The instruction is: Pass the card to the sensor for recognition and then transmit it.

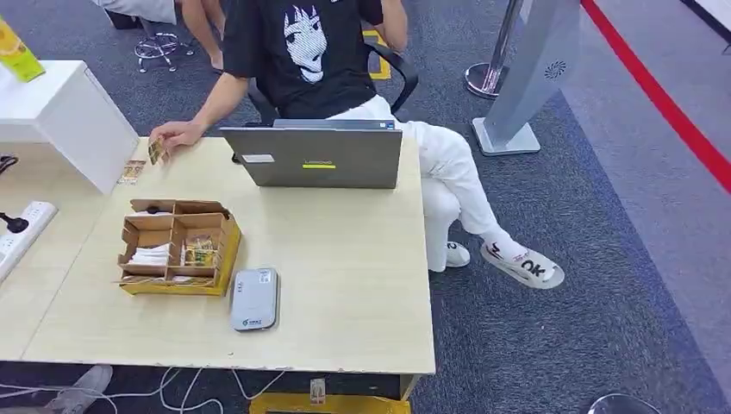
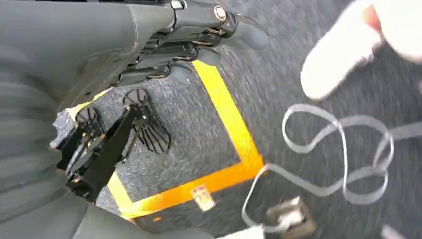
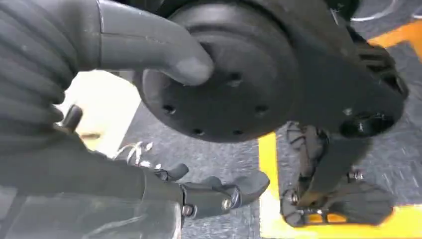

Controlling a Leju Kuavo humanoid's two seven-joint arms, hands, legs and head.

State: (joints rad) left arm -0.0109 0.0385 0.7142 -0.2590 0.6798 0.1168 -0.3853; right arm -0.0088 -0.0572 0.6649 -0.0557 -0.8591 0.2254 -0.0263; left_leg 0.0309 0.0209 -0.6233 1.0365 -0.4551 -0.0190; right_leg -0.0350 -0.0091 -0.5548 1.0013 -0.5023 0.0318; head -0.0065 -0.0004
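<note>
**Both hands hanging empty; cards on the table**

Head view: A wooden table [image 1: 345,285] carries a cardboard box [image 1: 177,247] with compartments, one holding cards [image 1: 199,251] and another white slips. A grey sensor [image 1: 254,298] lies flat just beside the box, toward the table's near edge. An open grey laptop [image 1: 315,155] stands at the far side. A seated person's hand [image 1: 175,134] rests at the far left corner, holding a card [image 1: 155,151] at the fingertips; another card [image 1: 132,171] lies on the table just beside it.

Left wrist view: The left hand [image 2: 199,45] hangs above grey carpet and yellow floor tape [image 2: 234,134]. Its fingers [image 2: 246,35] are extended and loosely apart, holding nothing, touching nothing. A grey cable [image 2: 343,154] loops across the floor.

Right wrist view: The right hand [image 3: 199,149] hangs over the carpet. The thumb [image 3: 154,50] is separated from the darker fingers [image 3: 234,191]; nothing lies between them. The hand is unclosed and empty.
</note>
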